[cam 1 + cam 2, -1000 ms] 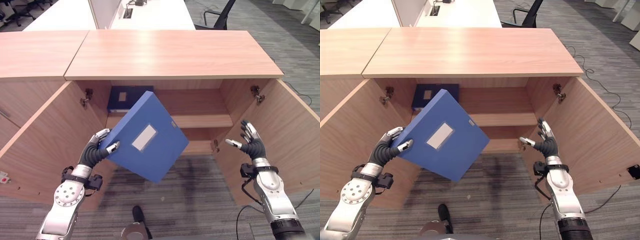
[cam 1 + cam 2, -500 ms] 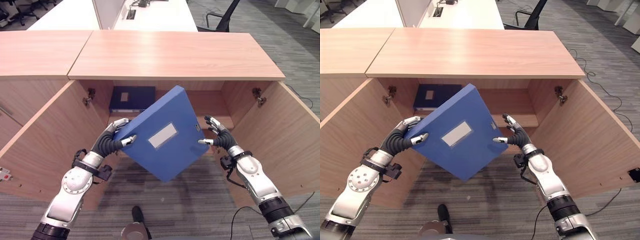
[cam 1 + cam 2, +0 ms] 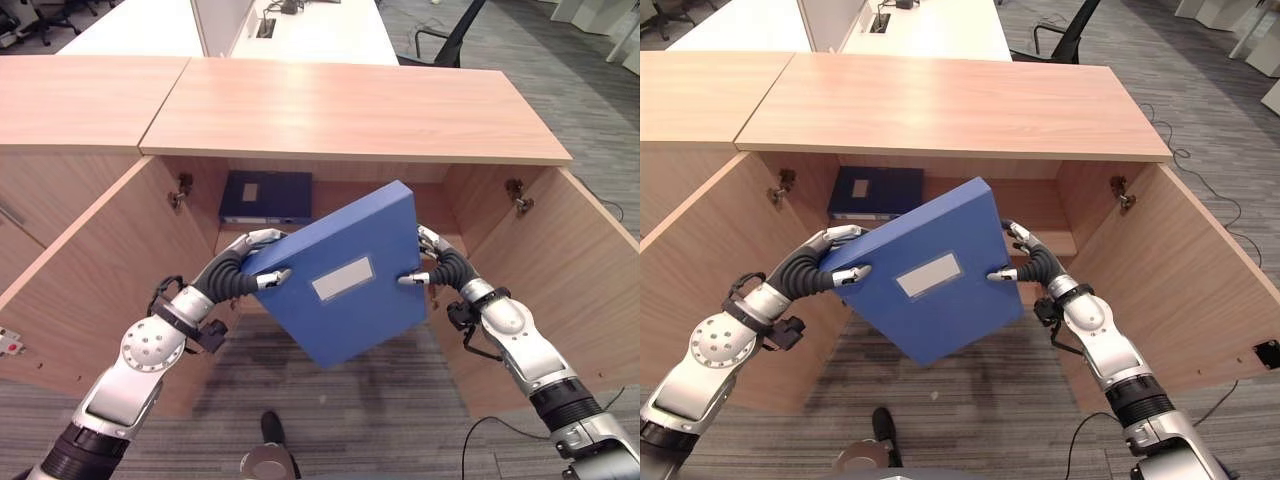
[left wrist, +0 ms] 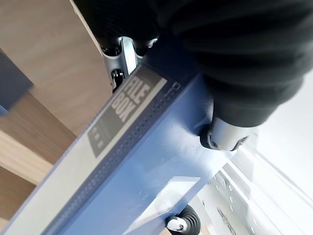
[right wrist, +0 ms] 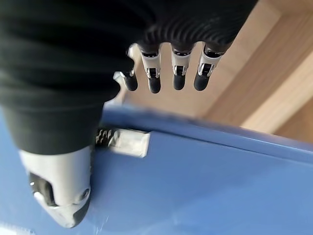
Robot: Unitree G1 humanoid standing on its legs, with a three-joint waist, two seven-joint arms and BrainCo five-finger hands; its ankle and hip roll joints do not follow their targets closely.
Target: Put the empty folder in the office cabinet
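While the right robot hand is still open around the folder opposite the gripping left robot hand, only the left holds it tilted before the open cabinet, ready for the shelf.

i read "file box" in pale capitals on the grey spine label of the blue rectangular folder. the white label on its front cover looks blank to me.
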